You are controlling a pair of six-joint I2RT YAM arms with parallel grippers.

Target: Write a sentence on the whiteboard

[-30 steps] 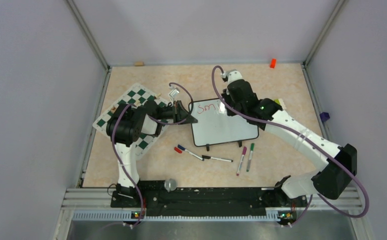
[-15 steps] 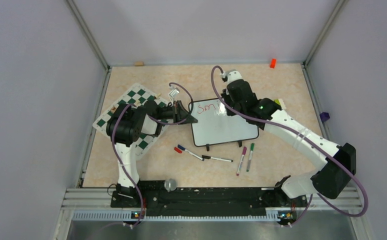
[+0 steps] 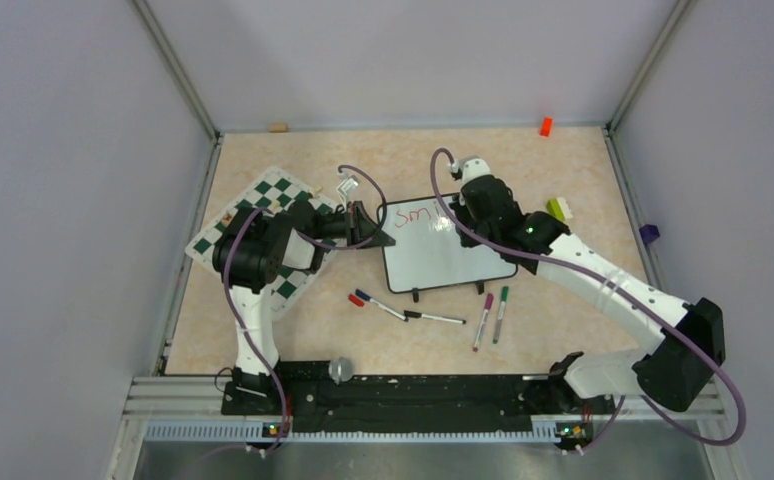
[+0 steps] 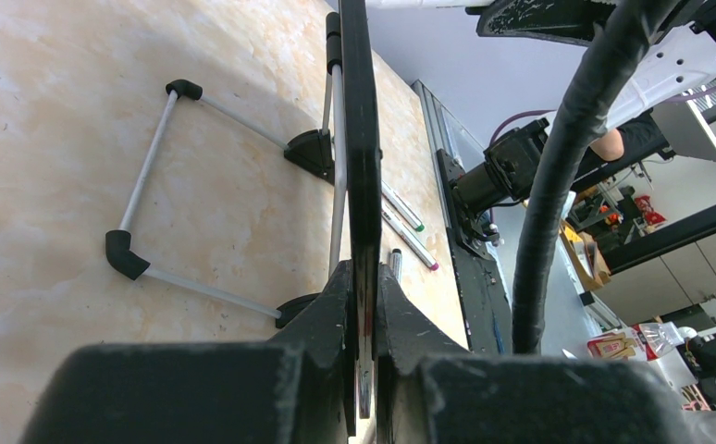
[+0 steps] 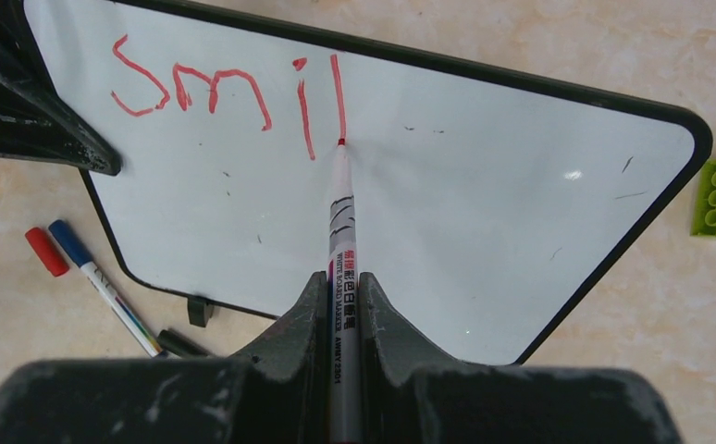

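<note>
The whiteboard lies mid-table, white with a thin black frame. My left gripper is shut on its left edge; in the left wrist view the jaws clamp the board's thin edge, with its wire feet visible beneath. My right gripper is shut on a white marker, held upright between the fingers. The marker's red tip touches the board at the foot of an "l" stroke. The red lettering reads "smil", also visible from the top.
A green-and-white chess mat lies under the left arm. Loose markers lie in front of the board: a blue one with a loose red cap beside it, a black one, a purple one and a green one. A green brick sits right of the board.
My right gripper has shifted toward the near side with the marker. More red letters now show after "sm". The left gripper has not moved.
</note>
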